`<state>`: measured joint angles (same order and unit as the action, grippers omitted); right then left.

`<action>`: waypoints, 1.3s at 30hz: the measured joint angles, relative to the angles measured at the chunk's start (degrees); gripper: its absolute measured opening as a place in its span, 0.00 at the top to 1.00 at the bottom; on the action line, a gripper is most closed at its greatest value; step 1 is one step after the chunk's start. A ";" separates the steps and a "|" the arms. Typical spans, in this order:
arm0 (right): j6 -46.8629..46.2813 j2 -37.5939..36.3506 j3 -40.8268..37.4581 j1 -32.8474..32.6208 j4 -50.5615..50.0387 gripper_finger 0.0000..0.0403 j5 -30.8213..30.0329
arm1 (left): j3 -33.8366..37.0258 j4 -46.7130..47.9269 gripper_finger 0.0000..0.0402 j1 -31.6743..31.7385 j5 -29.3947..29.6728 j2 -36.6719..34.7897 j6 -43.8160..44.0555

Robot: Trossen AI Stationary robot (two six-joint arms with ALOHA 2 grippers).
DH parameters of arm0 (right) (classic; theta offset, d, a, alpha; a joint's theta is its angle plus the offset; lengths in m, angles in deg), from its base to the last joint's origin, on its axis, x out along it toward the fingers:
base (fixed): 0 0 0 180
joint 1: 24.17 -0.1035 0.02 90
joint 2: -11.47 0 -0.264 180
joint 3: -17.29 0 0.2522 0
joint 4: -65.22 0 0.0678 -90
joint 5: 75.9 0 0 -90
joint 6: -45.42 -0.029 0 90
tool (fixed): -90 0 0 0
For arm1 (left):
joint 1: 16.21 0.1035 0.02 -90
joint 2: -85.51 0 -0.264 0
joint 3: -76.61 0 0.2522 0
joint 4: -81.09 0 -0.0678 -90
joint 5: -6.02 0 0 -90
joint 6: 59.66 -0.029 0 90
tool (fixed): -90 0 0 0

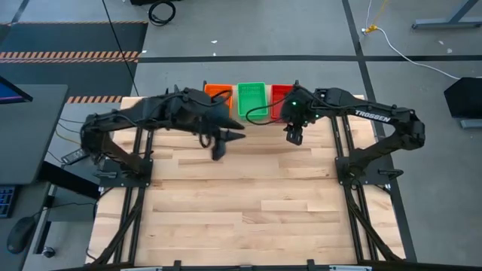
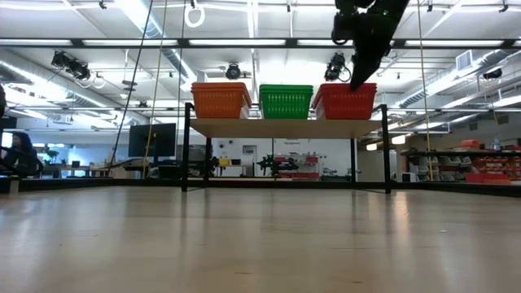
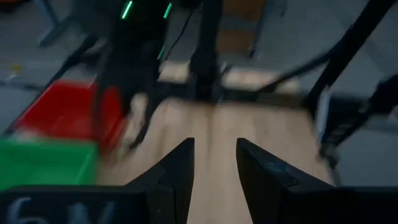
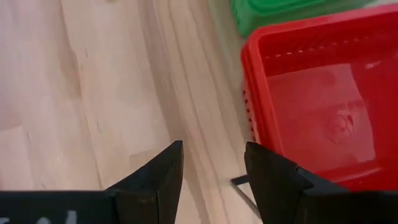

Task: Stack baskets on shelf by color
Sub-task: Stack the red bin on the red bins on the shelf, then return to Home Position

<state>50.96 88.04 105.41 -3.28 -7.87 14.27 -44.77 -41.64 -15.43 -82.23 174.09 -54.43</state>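
Note:
Three basket stacks stand side by side by their bottoms on the shelf (image 2: 285, 128) at the table's far edge: orange (image 2: 220, 99), green (image 2: 286, 101) and red (image 2: 345, 100). From above they show as orange (image 1: 217, 92), green (image 1: 251, 98) and red (image 1: 282, 96). My right gripper (image 1: 294, 137) hovers open just near of the red stack (image 4: 311, 106), its fingers (image 4: 214, 168) over bare table. In the low view it hangs in front of the red stack (image 2: 358, 73). My left gripper (image 1: 230, 141) is open in front of the orange and green stacks, pointing toward the right arm, and touches nothing.
The wood-plank tabletop (image 1: 248, 203) stretches bare toward the near edge. Both arms' black frames (image 1: 124, 218) stand along the left and right sides. A black cable (image 1: 260, 113) loops from the right arm across the green stack. A person sits far off in the room (image 2: 18, 155).

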 joint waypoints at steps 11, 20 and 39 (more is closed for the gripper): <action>-12.88 -12.74 -0.51 -4.18 0.51 0.61 2.69 | 21.76 -4.53 0.75 0.92 2.11 -18.91 0.98; -19.90 -26.40 -10.38 -8.05 11.37 0.78 6.98 | 57.66 -37.78 0.98 -1.74 2.87 -40.89 8.16; -33.93 -51.87 -52.32 -11.19 59.99 0.98 6.98 | 93.99 -60.82 1.00 -0.90 5.94 -65.09 6.86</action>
<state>17.03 36.17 53.08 -14.48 52.13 21.26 49.22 -102.46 -16.33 -76.29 109.00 -47.57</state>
